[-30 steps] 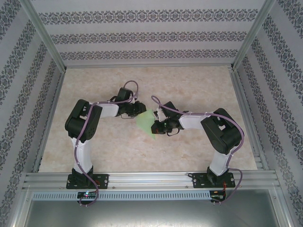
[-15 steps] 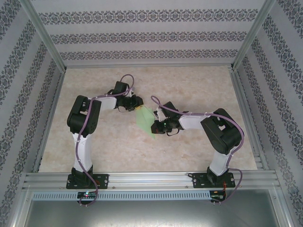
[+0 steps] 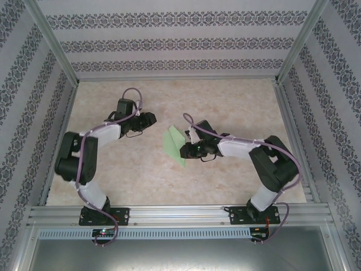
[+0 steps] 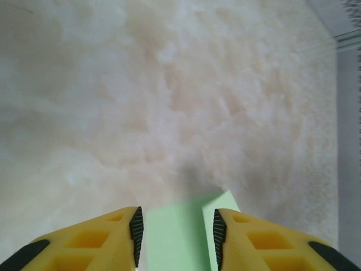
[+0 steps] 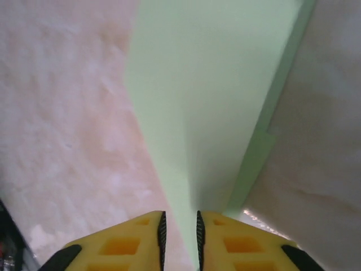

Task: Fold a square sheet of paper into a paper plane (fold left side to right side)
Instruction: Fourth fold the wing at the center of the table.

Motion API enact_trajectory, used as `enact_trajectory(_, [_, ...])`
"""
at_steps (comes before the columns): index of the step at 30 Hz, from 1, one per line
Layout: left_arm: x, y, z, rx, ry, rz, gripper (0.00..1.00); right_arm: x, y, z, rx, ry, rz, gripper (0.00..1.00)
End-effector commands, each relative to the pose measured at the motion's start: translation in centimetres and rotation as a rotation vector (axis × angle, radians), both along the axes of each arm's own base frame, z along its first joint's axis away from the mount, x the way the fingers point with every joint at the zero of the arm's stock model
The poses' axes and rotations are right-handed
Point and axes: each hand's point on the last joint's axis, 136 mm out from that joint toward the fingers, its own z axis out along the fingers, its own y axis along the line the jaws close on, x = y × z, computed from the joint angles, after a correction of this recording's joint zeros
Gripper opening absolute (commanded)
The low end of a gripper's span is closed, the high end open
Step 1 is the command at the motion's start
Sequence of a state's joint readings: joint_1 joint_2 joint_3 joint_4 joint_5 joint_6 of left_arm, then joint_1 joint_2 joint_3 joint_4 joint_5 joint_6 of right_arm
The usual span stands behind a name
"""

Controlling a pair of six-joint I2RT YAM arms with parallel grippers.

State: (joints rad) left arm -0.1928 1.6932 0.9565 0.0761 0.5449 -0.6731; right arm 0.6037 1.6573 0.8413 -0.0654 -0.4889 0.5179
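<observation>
Right wrist view cut the sheet of paper off along the top, so you could not see its whole outline; a second layer showed as a blurred strip down its right side; your right gripper had its yellow fingers parting at the sheet's near narrow end, letting it go. From the left wrist you saw just a pale green corner of the sheet at the bottom, the rest lost past the frame edge; your left gripper stood spread, its pads apart from the paper. From above, the folds were too small to make out, and you could not tell whether the sheet lay flat or was held off the surface; it sat near the middle of the table, with the right gripper at its right edge and the left gripper near but clear of it. The tabletop was mottled cream; patterned wallpaper lined the walls; a metal rail ran along the near edge.
</observation>
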Motion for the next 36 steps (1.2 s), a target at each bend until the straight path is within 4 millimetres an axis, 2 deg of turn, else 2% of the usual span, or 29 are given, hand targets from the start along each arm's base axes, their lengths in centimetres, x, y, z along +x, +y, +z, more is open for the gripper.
enact_trajectory(1, [-2.9, -1.8, -0.1, -0.041, -0.005, -0.025, 0.44, 2.0, -1.3, 3.4, 0.046, -0.135, -0.070, 0.35])
enact_trajectory(4, [-4.9, -3.6, -0.7, -0.068, 0.017, -0.054, 0.47, 2.6, -3.4, 4.7, 0.066, -0.179, -0.143, 0.43])
enact_trajectory(8, [-5.7, -6.0, -1.7, -0.067, 0.038, -0.098, 0.48, 2.6, -5.7, 5.2, 0.075, -0.202, -0.205, 0.48])
enact_trajectory(15, [-4.9, -8.6, -4.2, -0.060, 0.093, -0.141, 0.48, 1.5, -7.4, 4.8, 0.059, -0.194, -0.230, 0.49])
enact_trajectory(22, [-4.3, -10.0, -5.8, -0.036, 0.137, -0.168, 0.47, 1.1, -8.9, 4.9, 0.054, -0.203, -0.267, 0.49])
enact_trajectory(33, [-2.4, -12.7, -5.3, -0.045, 0.134, -0.229, 0.48, 0.7, -10.5, 5.0, 0.052, -0.212, -0.301, 0.51])
enact_trajectory(36, [-2.2, -13.3, -5.0, -0.053, 0.122, -0.241, 0.43, 0.4, -10.3, 4.9, 0.078, -0.197, -0.296, 0.53])
